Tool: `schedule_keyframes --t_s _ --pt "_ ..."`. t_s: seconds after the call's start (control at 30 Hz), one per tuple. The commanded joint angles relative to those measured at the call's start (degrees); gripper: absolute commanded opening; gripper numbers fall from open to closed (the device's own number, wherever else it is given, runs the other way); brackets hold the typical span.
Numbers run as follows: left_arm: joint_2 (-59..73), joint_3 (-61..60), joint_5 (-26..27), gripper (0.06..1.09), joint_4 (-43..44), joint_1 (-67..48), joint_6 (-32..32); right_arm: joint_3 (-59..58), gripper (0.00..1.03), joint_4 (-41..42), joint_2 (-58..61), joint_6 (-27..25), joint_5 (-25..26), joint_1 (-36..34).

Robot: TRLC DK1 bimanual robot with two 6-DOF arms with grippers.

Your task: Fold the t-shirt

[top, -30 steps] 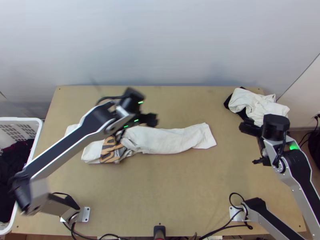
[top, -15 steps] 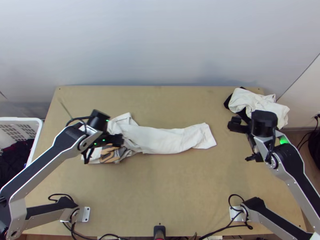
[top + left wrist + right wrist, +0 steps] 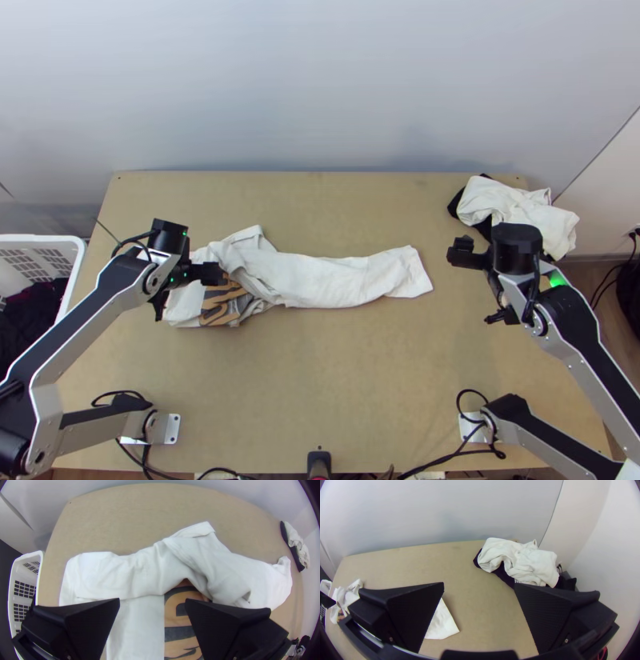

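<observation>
The left gripper (image 3: 213, 274) hangs over the creased, printed white t-shirt (image 3: 336, 280) on the wooden desk (image 3: 320, 368), the right gripper (image 3: 461, 253) near bunched white cloth (image 3: 512, 204) — both with fingers parted, empty.

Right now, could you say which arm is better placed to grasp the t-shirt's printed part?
Probably left: the open left gripper is by the print on the t-shirt, while the right gripper is past its other end.

Left pincer (image 3: 214, 274) and right pincer (image 3: 462, 253) now farther left
</observation>
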Motion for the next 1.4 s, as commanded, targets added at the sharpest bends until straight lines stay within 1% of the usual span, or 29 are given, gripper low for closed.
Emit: schedule_keyframes --t_s 0.0,0.2,0.3,0.37,0.47,0.53,0.6,0.7,0.83,1.0,1.13,1.2,1.27,1.3,1.37 --pt "4.5 0.2 -0.1 0.99 3.5 0.9 1.4 0.1 0.98 0.1 0.9 0.4 -0.3 0.2" --pt "9.3 2.1 -0.1 0.99 4.4 -0.5 0.7 0.3 0.98 0.1 1.7 0.4 -0.7 0.4" --pt "11.5 2.8 -0.1 0.95 4.4 -1.0 0.6 0.9 0.98 0.1 2.5 0.4 -2.6 0.8" --pt "12.5 3.2 -0.1 0.89 4.5 -1.0 0.6 1.3 0.98 -0.3 2.9 0.4 -4.4 2.0" --pt "13.3 2.8 -0.1 0.77 6.1 -1.2 1.0 1.8 0.98 -0.6 3.6 0.4 -6.5 4.2" --pt "13.6 2.5 -0.2 0.63 7.6 -1.3 1.6 2.3 0.97 -1.0 4.2 0.4 -7.7 5.8" --pt "13.6 2.4 -0.2 0.39 9.0 -1.4 2.2 3.5 0.96 -1.8 5.2 0.5 -8.6 7.8" --pt "13.2 2.5 -0.4 0.09 10.0 -1.3 3.2 6.4 0.96 -4.2 7.6 1.9 -10.8 12.0" --pt "11.8 2.8 -0.7 0.10 10.1 -1.3 3.3 8.9 0.96 -5.7 12.4 3.7 -14.3 18.9" --pt "8.5 4.7 -0.7 0.10 9.7 -1.3 2.5 13.1 0.96 -4.4 19.1 5.1 -15.1 26.9" --pt "6.2 6.2 -0.7 0.10 9.5 -1.0 1.5 14.9 0.96 -1.9 25.7 5.7 -16.9 30.7" --pt "5.5 6.8 -0.7 0.10 9.2 -0.8 0.9 15.0 0.96 0.2 29.8 7.5 -17.7 32.9" --pt "5.1 7.0 -0.7 0.10 9.0 -0.7 0.6 16.3 0.96 0.5 33.8 10.2 -20.2 34.6" --pt "5.0 7.1 -0.7 0.10 8.7 -0.7 0.6 17.0 0.96 0.7 35.8 10.4 -21.0 35.6" --pt "5.1 7.4 -0.7 0.10 8.2 -0.8 0.1 18.8 0.96 0.7 39.5 10.1 -21.0 37.9"
